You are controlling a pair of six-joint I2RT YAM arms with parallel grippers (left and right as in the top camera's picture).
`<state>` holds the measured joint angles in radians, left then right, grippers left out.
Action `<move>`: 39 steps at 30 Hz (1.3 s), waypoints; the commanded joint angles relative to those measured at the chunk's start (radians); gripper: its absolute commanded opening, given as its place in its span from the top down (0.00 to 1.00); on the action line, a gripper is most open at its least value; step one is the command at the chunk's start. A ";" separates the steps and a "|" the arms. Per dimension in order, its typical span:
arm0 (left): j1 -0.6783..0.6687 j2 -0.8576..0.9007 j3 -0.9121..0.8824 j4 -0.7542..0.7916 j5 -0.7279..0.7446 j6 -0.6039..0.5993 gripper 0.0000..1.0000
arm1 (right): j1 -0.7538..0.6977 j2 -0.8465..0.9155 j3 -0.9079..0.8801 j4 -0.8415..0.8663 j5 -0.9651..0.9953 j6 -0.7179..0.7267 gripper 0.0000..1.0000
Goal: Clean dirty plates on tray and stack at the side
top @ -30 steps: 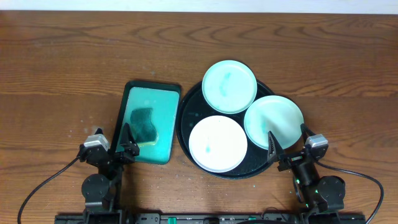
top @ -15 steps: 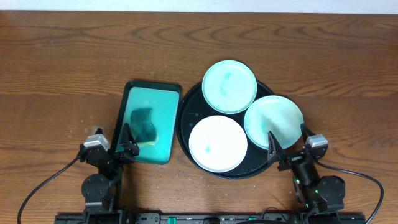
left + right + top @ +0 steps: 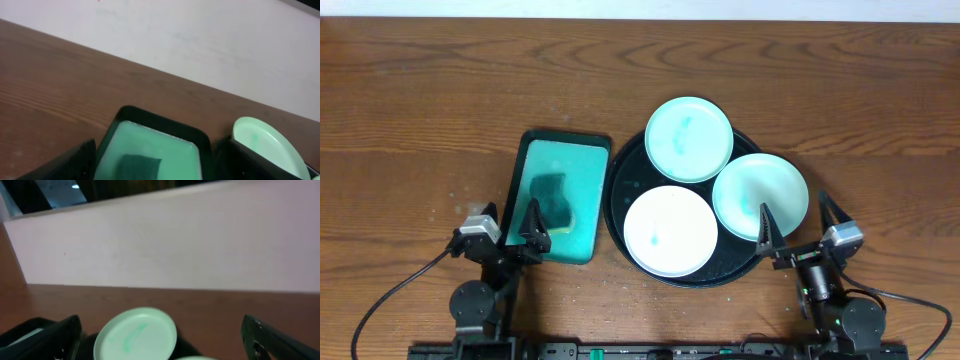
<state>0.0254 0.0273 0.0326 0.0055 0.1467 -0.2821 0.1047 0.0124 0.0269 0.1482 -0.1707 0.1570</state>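
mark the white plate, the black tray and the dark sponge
small round white plate [image 3: 670,232], overhead view, its centre
large round glossy black tray [image 3: 623,185], overhead view, bare left floor
dark green sponge [image 3: 549,195], overhead view, its middle

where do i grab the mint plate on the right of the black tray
Pinch the pale mint green round plate by its outer right rim, coming from the robot's right. That edge juts past the rim of the glossy black round tray, likely leaving room underneath for a finger of the right claw.
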 commanded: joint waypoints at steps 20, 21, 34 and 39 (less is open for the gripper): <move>0.002 0.980 0.999 -0.755 0.097 -0.008 0.18 | -0.008 0.929 0.949 -0.700 -0.282 -0.177 0.01; 0.002 0.990 0.999 -0.765 0.097 -0.008 0.18 | -0.008 0.956 0.953 -0.698 -0.292 -0.159 0.01; 0.002 1.003 0.999 -0.843 0.141 -0.008 0.18 | 0.188 1.311 0.883 -0.967 -0.171 0.079 0.42; 0.002 1.003 0.999 -0.872 0.141 -0.008 0.18 | 0.283 1.422 0.828 -0.967 -0.110 0.158 0.52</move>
<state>0.0254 1.0321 1.0035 -0.8486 0.2813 -0.2886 0.3408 1.3937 0.8814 -0.8223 -0.3546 0.2329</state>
